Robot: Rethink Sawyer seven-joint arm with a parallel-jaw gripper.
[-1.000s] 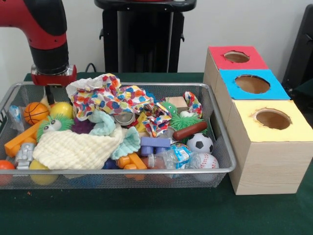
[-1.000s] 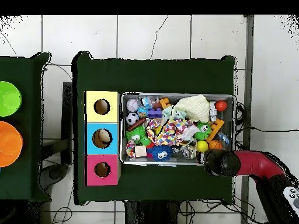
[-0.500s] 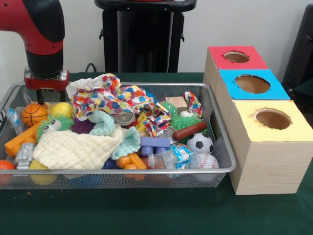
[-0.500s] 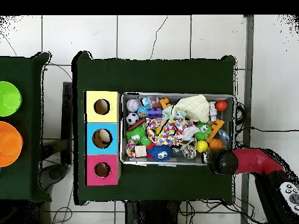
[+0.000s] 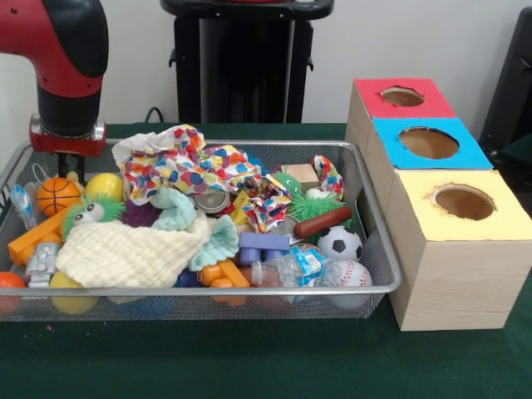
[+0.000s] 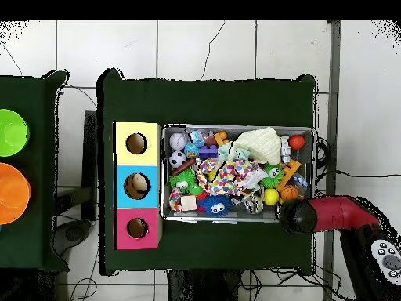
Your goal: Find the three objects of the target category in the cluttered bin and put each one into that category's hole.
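writing: none readable on any toy or box
gripper (image 5: pixel 71 164): hangs at the far left corner of the bin, just behind the basketball; fingers reach down into the bin, nearly closed
arm (image 5: pixel 68 50): red and black, comes down over the bin's left end; in the overhead view it reaches in beside the bin's corner
bin (image 5: pixel 249 298): silver wire mesh tray, packed with toys and cloths
basketball (image 5: pixel 60 193): small, orange with black lines, far left of bin, next to a yellow ball (image 5: pixel 105 186)
soccer ball (image 5: pixel 340 243): black and white, right end of bin, near front
baseball (image 5: pixel 349 273): white with red stitching, front right corner of bin, just in front of soccer ball
cloths: spotted multicolour cloth (image 5: pixel 187 164) at bin's back middle; pale yellow knit cloth (image 5: pixel 125 252) at front left
boxes: three wooden boxes in a row right of bin, each with a round hole; tops red (image 5: pixel 371 104), blue (image 5: pixel 470 154), yellow (image 5: pixel 507 220)
surface: dark green table cover (image 5: pixel 249 357)
room: white tiled floor (image 6: pixel 219 47) around table in overhead view; pale wall behind
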